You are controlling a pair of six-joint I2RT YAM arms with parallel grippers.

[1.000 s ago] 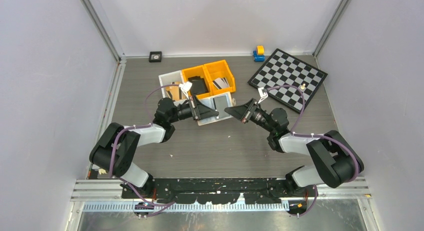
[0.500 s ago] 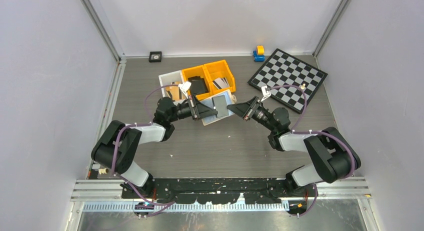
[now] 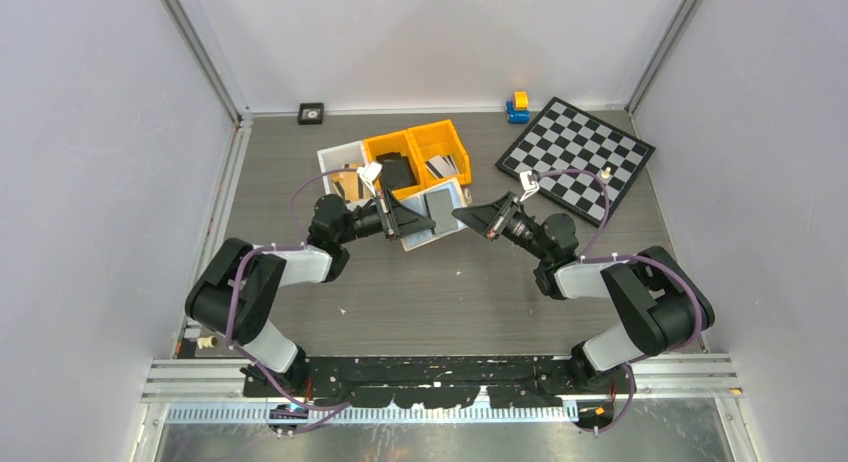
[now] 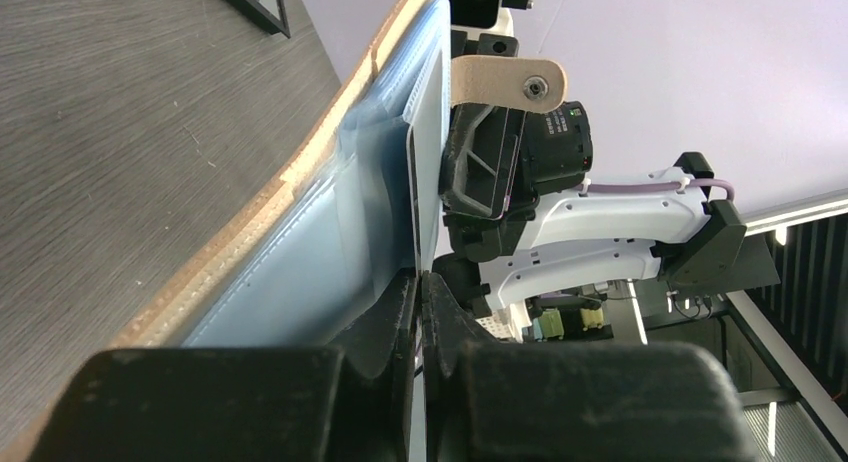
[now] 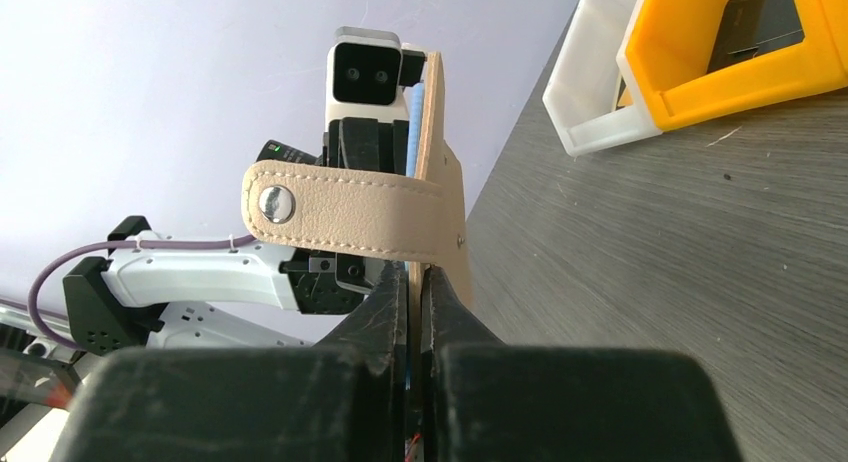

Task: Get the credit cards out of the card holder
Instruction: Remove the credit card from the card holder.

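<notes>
The card holder (image 3: 445,200) hangs open above the worktop (image 3: 450,292), held up between the two claws in the middle of the scene, just near of the bins. Its tan outside faces down and away, and its greyish see-through pockets face up.

The left claw (image 3: 425,224) reaches in from the left with its fingers pressed together on a thin pale sheet at the holder's inner edge. In the left wrist view that sheet runs straight out from the fingertips, with the bluish pockets and the tan stitched border beside it. I cannot tell whether it is a card or a pocket leaf.

The right claw (image 3: 460,214) comes in from the right and pinches the holder's tan outer flap at its edge. The strap (image 5: 350,217) with its metal snap sticks out sideways just beyond the fingers.

Two orange bins (image 3: 385,142) and a white bin (image 3: 335,152) stand side by side on the far side of the holder. The right orange bin holds a striped card (image 3: 443,167), and the left one holds a dark flat thing (image 3: 396,170). A chessboard (image 3: 580,160) lies at the far right, well apart from the claws.
</notes>
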